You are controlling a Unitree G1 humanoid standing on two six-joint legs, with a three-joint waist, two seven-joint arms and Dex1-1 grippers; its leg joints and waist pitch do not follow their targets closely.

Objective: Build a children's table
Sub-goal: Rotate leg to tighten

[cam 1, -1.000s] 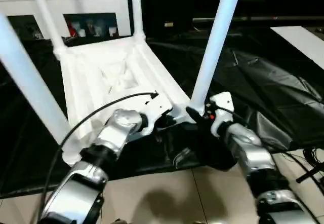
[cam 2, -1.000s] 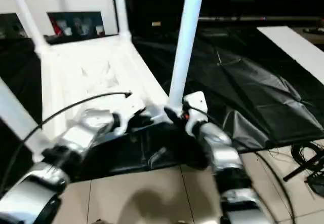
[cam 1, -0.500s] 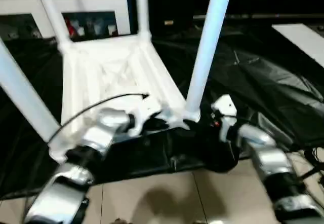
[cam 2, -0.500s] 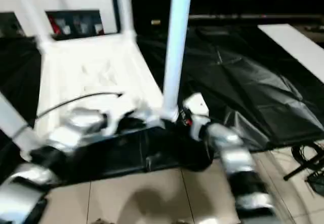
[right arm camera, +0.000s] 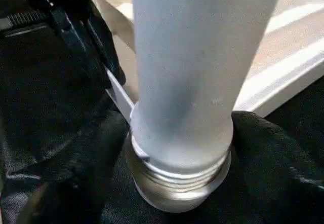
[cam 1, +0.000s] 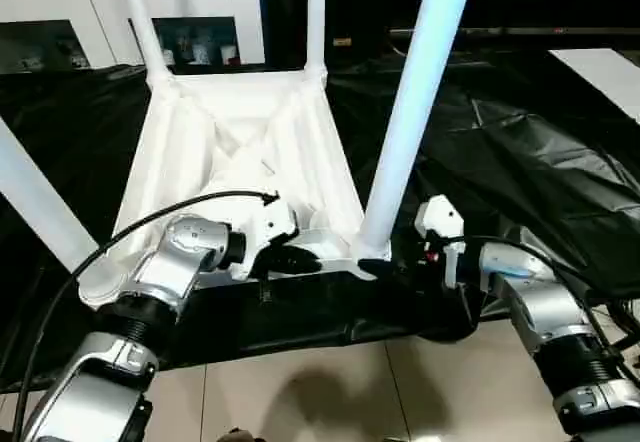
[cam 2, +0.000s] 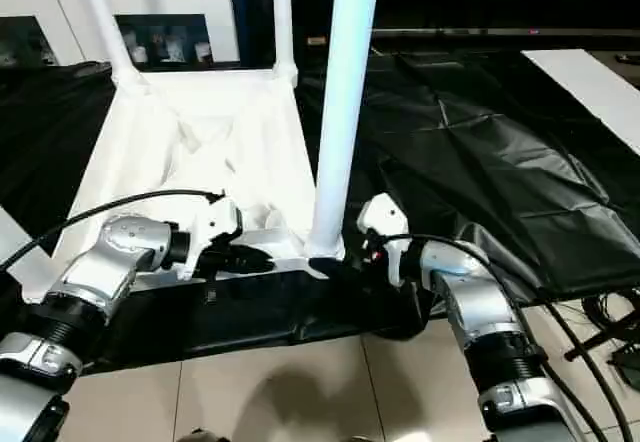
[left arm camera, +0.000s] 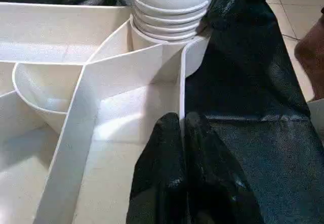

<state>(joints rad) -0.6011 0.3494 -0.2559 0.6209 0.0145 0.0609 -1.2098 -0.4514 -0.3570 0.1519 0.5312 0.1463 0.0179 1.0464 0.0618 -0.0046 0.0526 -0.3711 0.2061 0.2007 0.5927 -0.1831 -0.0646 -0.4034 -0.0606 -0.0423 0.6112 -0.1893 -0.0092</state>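
A: Tabletop (cam 1: 240,152)?
B: Upside down on black sheeting (cam 1: 520,162), ribs up, legs standing in its corner sockets. White cabinet (cam 1: 60,22) behind.
A: Left claw (left arm camera: 183,127)?
B: Clenched on the thin near edge wall of the tabletop, by the near right leg (cam 1: 410,112).
A: Right claw (cam 1: 385,264)?
B: At that leg's threaded base, one finger on each side. Gripping or loose: cannot tell.

We see the white plastic tabletop (cam 1: 240,152) lying upside down, ribbed underside facing up, on black sheeting, four white tapered legs (cam 1: 415,102) standing upright in its round corner sockets (left arm camera: 172,16).
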